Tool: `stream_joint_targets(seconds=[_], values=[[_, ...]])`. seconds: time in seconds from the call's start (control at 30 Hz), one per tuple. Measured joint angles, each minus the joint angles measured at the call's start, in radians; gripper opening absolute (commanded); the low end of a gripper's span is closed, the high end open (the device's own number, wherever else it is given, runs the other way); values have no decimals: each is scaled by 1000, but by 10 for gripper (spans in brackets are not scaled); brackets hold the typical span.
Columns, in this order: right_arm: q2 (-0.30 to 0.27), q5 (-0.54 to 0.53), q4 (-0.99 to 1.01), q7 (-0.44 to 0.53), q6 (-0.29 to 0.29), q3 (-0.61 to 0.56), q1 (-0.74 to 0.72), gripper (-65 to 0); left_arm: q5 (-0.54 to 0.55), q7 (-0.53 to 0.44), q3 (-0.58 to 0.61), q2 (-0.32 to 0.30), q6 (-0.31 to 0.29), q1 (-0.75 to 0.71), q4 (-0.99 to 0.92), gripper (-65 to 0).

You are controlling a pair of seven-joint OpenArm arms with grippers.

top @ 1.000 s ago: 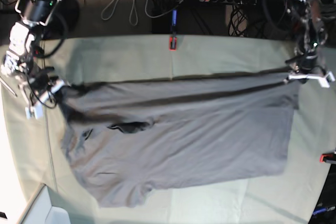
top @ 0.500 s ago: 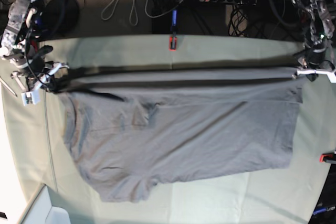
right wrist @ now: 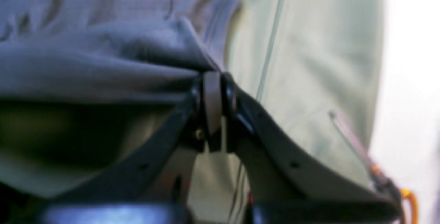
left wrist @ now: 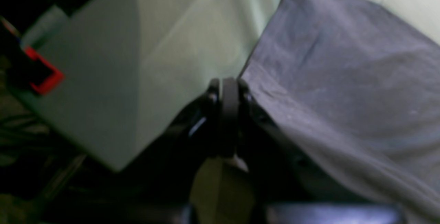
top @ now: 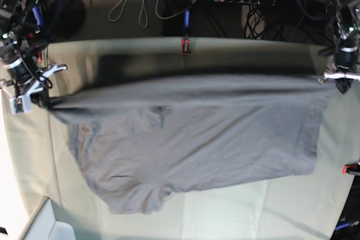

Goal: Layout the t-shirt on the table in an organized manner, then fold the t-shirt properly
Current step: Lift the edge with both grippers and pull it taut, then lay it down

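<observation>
— Left gripper [top: 337, 77] is pinched tight on the t-shirt [top: 197, 139], at its corner toward the right end of the table [top: 236, 217]. See the jaws pressed together on the grey cloth?

— Yes. And the right gripper [top: 28, 91] is clamped on the opposite corner, near the table's left edge.

— So the shirt's far edge hangs stretched between them, lifted off the table, a dark shadow under it.

— The near part lies flat on the green cover, one sleeve toward the near-left corner.

— Both arms reach in from behind the table, past the red clamp [top: 184, 45], wrists angled down to the cloth.
</observation>
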State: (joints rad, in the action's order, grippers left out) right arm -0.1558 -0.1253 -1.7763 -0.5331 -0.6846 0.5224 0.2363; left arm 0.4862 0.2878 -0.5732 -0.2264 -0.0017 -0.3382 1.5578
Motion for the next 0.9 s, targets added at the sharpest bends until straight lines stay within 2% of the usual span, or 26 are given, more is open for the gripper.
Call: stream_joint_targets(seconds=[0.17,0.3,0.6,0.9], values=[[4,13,-55,-1,0,0,-56,-650,1,4,-13,2,-2,2,87,-650],[21,6,-56,3,0,56,-36,-650,2,-8,-74,48,-6,6,117,-650],[42,5,-26,12,0,64,176,-650,-2,8,-76,93,-5,-51,-85,-650],[48,13,159,16,0,60,192,-650,-3,0,-82,83,-5,-100,-100,-650]])
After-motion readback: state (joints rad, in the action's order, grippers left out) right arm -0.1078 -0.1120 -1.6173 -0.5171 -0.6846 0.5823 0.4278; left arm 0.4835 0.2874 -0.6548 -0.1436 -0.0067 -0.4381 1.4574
